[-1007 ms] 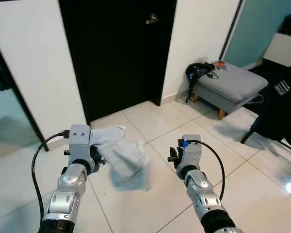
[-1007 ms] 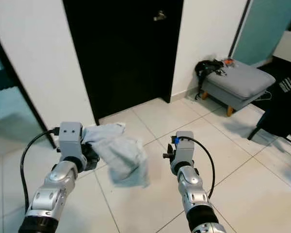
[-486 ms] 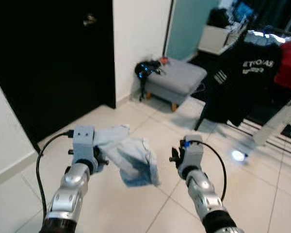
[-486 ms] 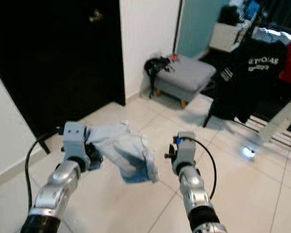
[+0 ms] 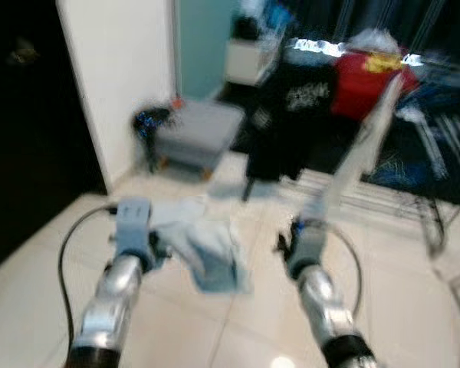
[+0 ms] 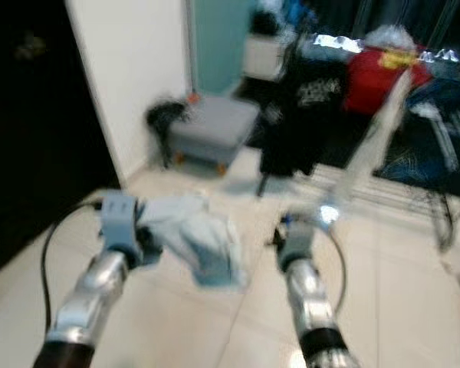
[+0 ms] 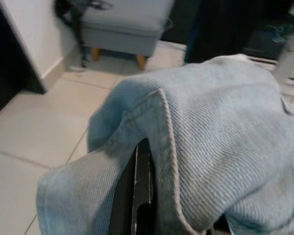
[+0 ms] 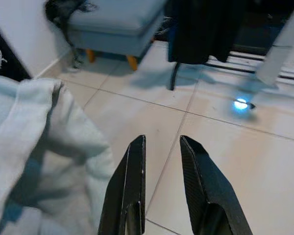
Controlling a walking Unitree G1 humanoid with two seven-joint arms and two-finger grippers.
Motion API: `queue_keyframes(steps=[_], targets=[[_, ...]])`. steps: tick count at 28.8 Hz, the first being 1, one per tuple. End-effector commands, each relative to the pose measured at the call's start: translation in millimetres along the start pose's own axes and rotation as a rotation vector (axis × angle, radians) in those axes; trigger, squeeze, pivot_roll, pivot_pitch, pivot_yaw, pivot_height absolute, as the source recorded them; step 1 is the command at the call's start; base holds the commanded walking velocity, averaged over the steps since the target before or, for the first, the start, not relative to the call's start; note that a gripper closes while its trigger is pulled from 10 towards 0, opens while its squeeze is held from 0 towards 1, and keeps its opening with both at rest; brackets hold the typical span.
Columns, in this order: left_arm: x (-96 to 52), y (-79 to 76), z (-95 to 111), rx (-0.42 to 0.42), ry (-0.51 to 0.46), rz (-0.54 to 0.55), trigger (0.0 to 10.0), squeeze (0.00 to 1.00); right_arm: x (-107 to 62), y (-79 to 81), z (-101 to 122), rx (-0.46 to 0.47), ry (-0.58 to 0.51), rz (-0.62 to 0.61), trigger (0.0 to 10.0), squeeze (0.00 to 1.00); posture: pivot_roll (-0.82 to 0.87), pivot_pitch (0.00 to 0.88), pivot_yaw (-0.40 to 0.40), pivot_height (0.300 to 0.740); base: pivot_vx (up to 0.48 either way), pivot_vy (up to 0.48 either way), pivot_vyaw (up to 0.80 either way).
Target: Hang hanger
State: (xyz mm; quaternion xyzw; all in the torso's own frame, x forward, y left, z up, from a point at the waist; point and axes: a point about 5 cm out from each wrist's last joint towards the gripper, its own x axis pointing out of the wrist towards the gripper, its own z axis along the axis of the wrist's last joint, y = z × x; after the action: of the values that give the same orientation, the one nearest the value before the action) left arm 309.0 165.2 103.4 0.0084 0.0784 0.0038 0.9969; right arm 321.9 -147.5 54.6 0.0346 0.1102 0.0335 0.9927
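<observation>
A light blue denim garment (image 5: 203, 249) hangs bunched in front of me over the tiled floor, with my left gripper (image 5: 155, 249) shut on it. The cloth (image 7: 220, 137) drapes over one black finger (image 7: 142, 196) in the left wrist view, hiding the rest. My right gripper (image 5: 284, 244) is held beside the garment at the same height; it is open by a narrow gap (image 8: 162, 147) with nothing between its fingers. The garment's edge (image 8: 39, 147) lies just to its side. The head views are blurred.
A clothes rack stands ahead on the right with a black T-shirt (image 5: 291, 115), a red garment (image 5: 364, 84) and a slanted white leg (image 5: 353, 165). A grey footstool (image 5: 195, 130) with a black bag (image 5: 147, 121) sits by the white wall (image 5: 123, 69). A dark door (image 5: 23, 138) is at left.
The camera has swung to the right: the dark door slid off to the left and the clothes rack came into view. Both arms swung round with the camera, and the garment stays in the left gripper.
</observation>
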Motion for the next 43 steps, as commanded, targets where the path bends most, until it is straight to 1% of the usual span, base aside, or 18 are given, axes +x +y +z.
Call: queue_keyframes(steps=[1,9,23,28,30,38,43], targets=[[1.9,-1.3,6,0.010,-0.029,-0.005,10.0,0.00,-1.5,-6.7,-2,0.001,0.007,-0.021,10.0,0.00,0.05,0.000,-0.005,0.740,0.330,0.000,-0.80],[2.6,-0.6,6,0.011,-0.029,-0.006,10.0,0.00,-1.4,-6.5,-3,0.002,0.006,-0.022,10.0,0.00,0.05,0.000,-0.003,0.740,0.327,0.000,-0.77],[2.1,-0.6,3,0.016,-0.024,-0.004,10.0,0.00,-1.9,-5.9,-2,-0.008,0.005,-0.006,10.0,0.00,0.05,0.000,-0.006,0.740,0.301,0.000,0.00],[0.4,7.5,-1,0.020,-0.004,0.050,10.0,0.00,-1.6,-2.3,-2,-0.017,0.007,0.016,10.0,0.00,0.05,0.000,-0.008,0.740,0.000,0.000,0.00],[-0.4,10.1,-3,0.032,0.008,0.056,10.0,0.00,-1.8,-1.2,-2,-0.024,0.006,0.023,10.0,0.00,0.05,0.000,-0.009,0.740,0.000,0.000,0.00],[-1.6,11.7,-5,0.047,0.009,0.054,10.0,0.00,-2.5,-1.3,-3,-0.031,0.008,0.027,10.0,0.00,0.05,0.000,-0.012,0.740,0.000,0.000,0.00],[-2.7,10.9,-5,0.040,0.005,0.045,10.0,0.00,-2.8,-2.1,-3,-0.034,0.009,0.026,10.0,0.00,0.05,0.000,-0.012,0.740,0.000,0.476,0.00]])
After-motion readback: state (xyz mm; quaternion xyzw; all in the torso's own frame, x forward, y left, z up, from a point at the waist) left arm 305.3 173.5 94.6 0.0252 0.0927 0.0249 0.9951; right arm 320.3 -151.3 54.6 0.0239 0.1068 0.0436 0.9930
